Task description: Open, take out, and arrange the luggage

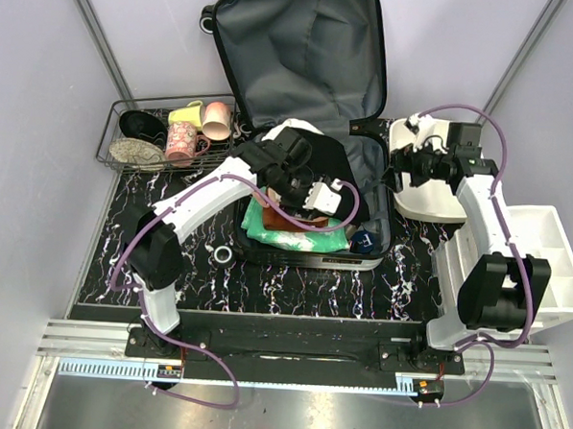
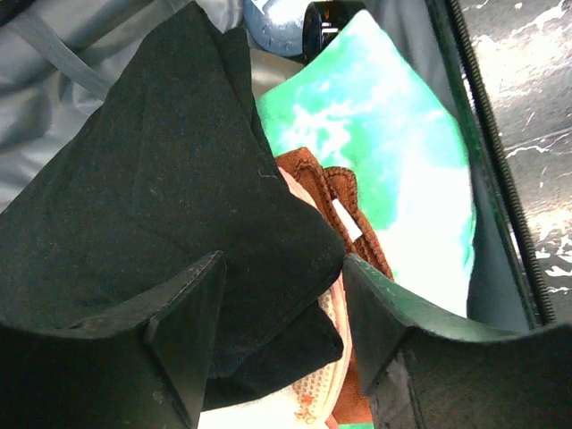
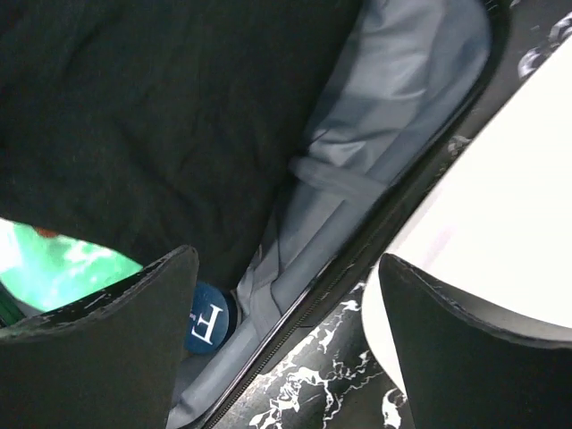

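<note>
The luggage (image 1: 304,62) lies open on the table with its grey-lined lid propped up at the back. In its base a black garment (image 1: 332,164) lies over a green-and-white cloth (image 1: 290,236), with a blue cap (image 1: 364,242) in the front right corner. My left gripper (image 1: 324,199) reaches into the base. Its fingers (image 2: 188,331) are closing on a thick fold of the black garment (image 2: 152,179), above a brown item (image 2: 326,183) and a white-orange mesh piece. My right gripper (image 1: 401,171) hovers open over the luggage's right rim (image 3: 357,268), nothing between its fingers.
A black wire basket (image 1: 108,138) holding cups and bowls stands at the back left. A white bin (image 1: 427,198) sits just right of the luggage, close under my right gripper. A divided white bin (image 1: 553,257) is at the far right. A tape roll (image 1: 224,255) lies at the front left.
</note>
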{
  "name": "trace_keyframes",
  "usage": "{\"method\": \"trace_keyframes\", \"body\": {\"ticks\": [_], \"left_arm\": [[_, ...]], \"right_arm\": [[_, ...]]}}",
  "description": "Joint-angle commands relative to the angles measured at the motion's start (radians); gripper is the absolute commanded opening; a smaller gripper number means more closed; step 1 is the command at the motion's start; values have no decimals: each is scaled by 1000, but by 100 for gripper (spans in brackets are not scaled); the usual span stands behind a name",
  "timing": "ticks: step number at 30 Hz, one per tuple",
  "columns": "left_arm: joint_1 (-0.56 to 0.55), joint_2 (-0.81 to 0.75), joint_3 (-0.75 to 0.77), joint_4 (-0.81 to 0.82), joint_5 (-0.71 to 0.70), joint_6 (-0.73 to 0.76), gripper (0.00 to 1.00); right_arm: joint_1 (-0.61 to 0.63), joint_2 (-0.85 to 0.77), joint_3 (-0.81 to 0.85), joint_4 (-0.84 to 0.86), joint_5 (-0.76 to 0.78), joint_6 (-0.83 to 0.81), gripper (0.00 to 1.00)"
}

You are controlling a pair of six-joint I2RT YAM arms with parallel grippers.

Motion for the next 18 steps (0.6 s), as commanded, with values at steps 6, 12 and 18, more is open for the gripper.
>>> {"method": "trace_keyframes", "body": {"ticks": [6, 12, 18], "left_arm": [[35, 44, 33, 65, -73, 16, 38], [84, 50, 125, 71, 16, -62, 17], [113, 45, 174, 70, 117, -163, 0]], "right_arm": [[64, -117, -252, 185, -142, -138, 97], [161, -199, -381, 387, -138, -131, 100], [280, -241, -465, 647, -74, -100, 100]]}}
